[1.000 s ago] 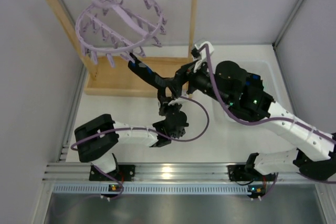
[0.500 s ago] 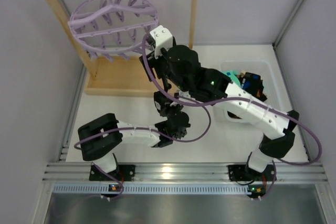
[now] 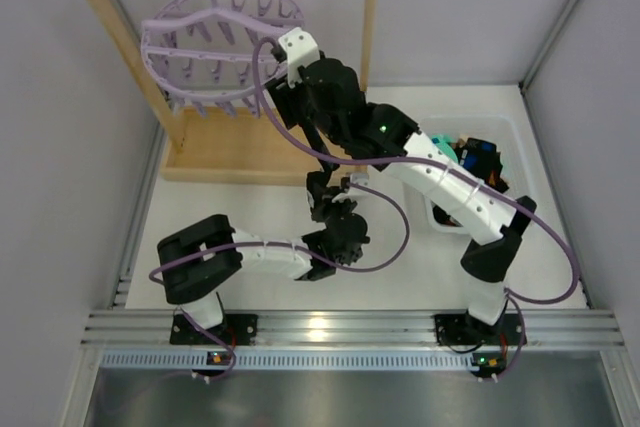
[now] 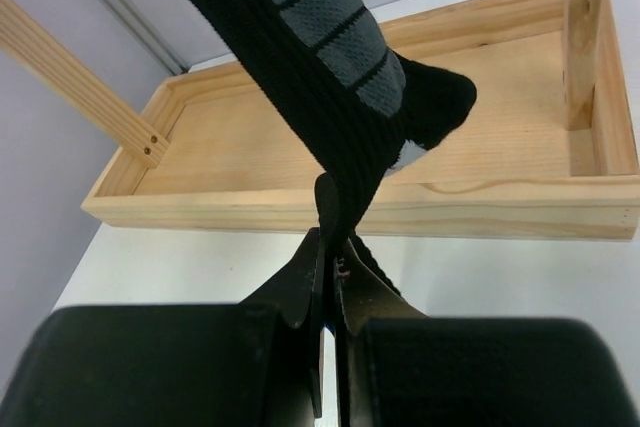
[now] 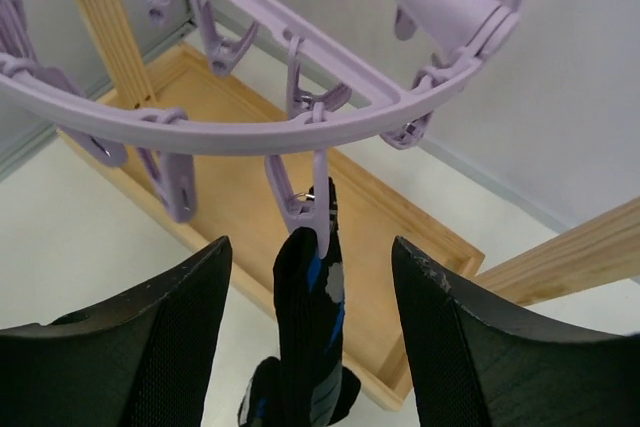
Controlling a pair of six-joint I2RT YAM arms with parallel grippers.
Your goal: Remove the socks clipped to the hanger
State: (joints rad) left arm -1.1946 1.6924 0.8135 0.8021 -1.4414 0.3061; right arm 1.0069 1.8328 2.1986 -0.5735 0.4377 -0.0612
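The lavender ring hanger [image 3: 215, 47] hangs from the wooden rail; its ring [image 5: 250, 132] fills the top of the right wrist view. One black sock with grey and blue patches [image 5: 312, 347] hangs from a peg [image 5: 312, 202] on the ring's near edge. My right gripper [image 5: 310, 282] is open, its fingers on either side of the sock just below that peg; in the top view it is at the ring's right edge [image 3: 272, 99]. My left gripper [image 4: 335, 247] is shut on the sock's lower end [image 4: 340, 87], which stretches up and left. The right arm hides most of the sock from above.
The wooden rack's base tray [image 4: 500, 137] lies under the hanger, with uprights [image 3: 370, 27] at each end. A white bin [image 3: 505, 127] at the right holds teal and dark socks [image 3: 465, 152]. Grey walls close in the left and right sides.
My right arm has moved further in toward the hanger's ring, and its open jaws now straddle the clipped sock. The hanger has tilted. My left gripper has kept its hold on the sock.
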